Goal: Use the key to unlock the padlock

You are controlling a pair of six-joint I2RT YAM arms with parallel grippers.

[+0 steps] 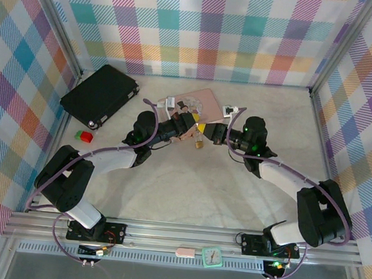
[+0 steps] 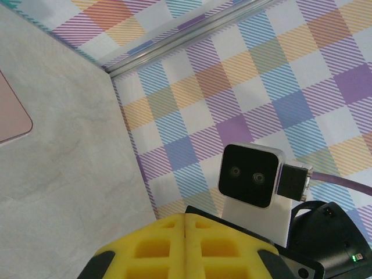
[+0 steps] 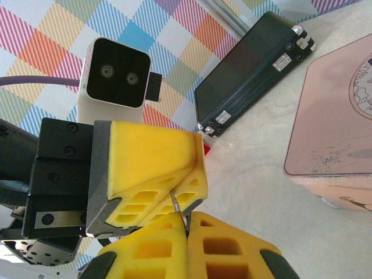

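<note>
1. Jaws of the right gripper (image 3: 186, 232) are pressed together, pinching the key (image 3: 177, 206), a thin silver sliver, at their seam.
2. Jaws of the left gripper (image 2: 185, 226) are closed pad to pad; the key's upper end touches its fingertips.
3. The padlock (image 1: 199, 143), small and brass, sits just below the meeting grippers; whether anything holds it cannot be told.
4. The pink tin (image 1: 199, 101) lies just behind them.

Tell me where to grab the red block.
Take the red block from straight above, probably with fingers on its near and far faces: it sits low on the table, and the green block crowds its left side.
</note>
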